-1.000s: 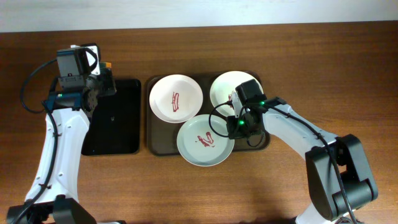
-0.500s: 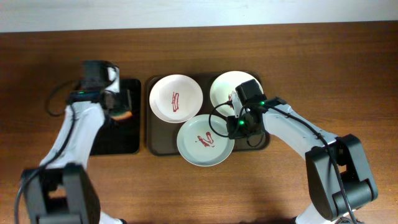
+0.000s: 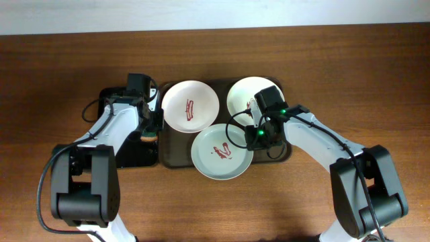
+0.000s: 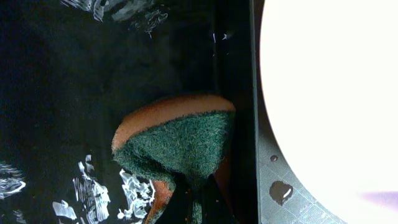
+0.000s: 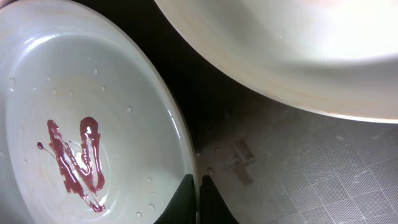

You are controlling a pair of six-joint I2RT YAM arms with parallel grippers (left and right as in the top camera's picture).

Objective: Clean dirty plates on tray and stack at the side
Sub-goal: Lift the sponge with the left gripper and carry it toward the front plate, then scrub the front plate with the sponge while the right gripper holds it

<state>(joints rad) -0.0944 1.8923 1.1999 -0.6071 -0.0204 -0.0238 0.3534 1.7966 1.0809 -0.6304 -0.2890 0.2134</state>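
Note:
A brown tray holds three plates. The back left plate and the front plate carry red smears; the back right plate has one too. My left gripper is shut on a green and orange sponge, over the right edge of the black tray, just beside the back left plate. My right gripper is shut on the front plate's right rim, one finger on each side. The red smear lies in that plate's middle.
The black tray is wet, with shiny water patches. The brown tray's textured floor shows between the plates, with a dark drop near its left edge. Bare wooden table lies around both trays.
My left arm has swung right from the black tray's far left corner to its right edge, carrying the sponge. The right arm and the plates have not moved.

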